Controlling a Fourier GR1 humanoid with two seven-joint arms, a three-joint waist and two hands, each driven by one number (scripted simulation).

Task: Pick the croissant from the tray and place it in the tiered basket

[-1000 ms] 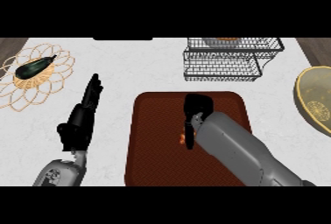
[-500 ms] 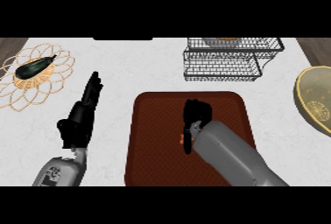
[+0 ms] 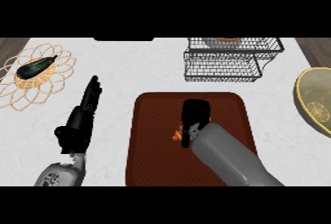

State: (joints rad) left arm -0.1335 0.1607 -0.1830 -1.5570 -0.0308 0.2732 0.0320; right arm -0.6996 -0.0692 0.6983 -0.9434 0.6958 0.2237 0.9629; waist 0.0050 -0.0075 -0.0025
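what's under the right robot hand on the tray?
Under the right robot hand, an orange sliver shows at its left edge, likely the croissant, on the brown tray. The rest is covered.

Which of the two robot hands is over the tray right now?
The right robot hand, over the brown tray above the croissant. The left robot hand rests open over bare counter.

The croissant (image 3: 176, 134) is mostly buried under the right hand (image 3: 195, 116), just a sliver of orange peeking out at the hand's left side. Can't tell how the fingers sit on it, they're hidden from above. The tiered basket (image 3: 226, 61) gets chopped at the top, along with something orange inside it. The yellowish bowl (image 3: 315, 103) runs off the right edge. The dark thing on the wicker mat (image 3: 32, 78) is an eggplant.
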